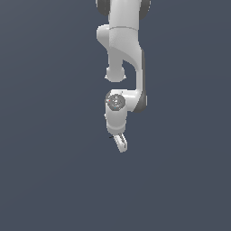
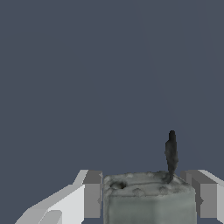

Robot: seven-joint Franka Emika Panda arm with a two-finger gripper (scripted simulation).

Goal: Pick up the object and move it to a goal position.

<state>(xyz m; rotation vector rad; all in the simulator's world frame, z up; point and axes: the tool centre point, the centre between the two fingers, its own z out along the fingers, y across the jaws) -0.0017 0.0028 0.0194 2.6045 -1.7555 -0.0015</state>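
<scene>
**A:** Where's the object?

**B:** Between the fingers. In the wrist view the object (image 2: 148,199) sits right in the gap, with one finger (image 2: 91,194) hard against one side and the other finger (image 2: 204,194) against the opposite side. No visible gap on either side.

**A:** So it's gripped?

**B:** Looks like it. The gripper (image 2: 148,194) is closed down to the block's width, pads touching both faces.

**A:** Describe the piece.

**B:** Blocky, pale grey-green, mottled surface. Top edge is darker, with a small dark pit near one corner. A thin, dark protrusion (image 2: 171,151) sticks up from near the other corner, slightly wavy, almost black. The lower part of the block is cut off by the frame edge.

**A:** Exterior view?

**B:** The arm (image 1: 124,49) hangs down from the top of the frame, the gripper (image 1: 121,143) at its lowest point, tilted slightly to the exterior view's right. The object is too small to make out there, just a tiny dark speck by the fingers. The background is flat blue-grey everywhere.
</scene>
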